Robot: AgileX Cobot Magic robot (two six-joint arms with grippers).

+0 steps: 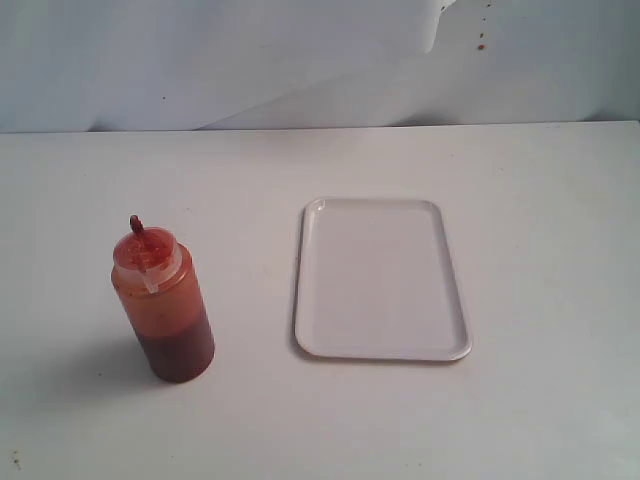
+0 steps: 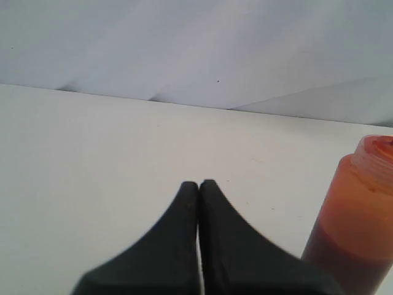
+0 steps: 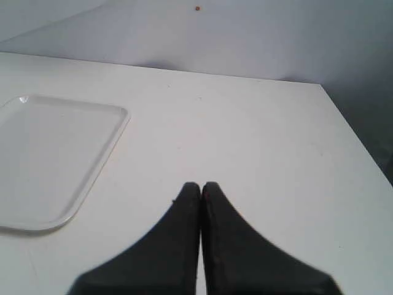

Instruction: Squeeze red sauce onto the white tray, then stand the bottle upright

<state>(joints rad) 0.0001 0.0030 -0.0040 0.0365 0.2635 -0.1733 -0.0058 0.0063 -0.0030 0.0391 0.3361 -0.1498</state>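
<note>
Exterior view keeps both grippers out of frame; I see the bottle [image 1: 163, 305] upright on the left and the tray [image 1: 382, 285] flat to its right, apart. My left gripper [image 2: 198, 184] hovers over the table [image 2: 92, 153], jaws pressed together, the bottle near it and cropped. My right gripper [image 3: 201, 185], also closed, hangs near the half-cropped tray.
</note>
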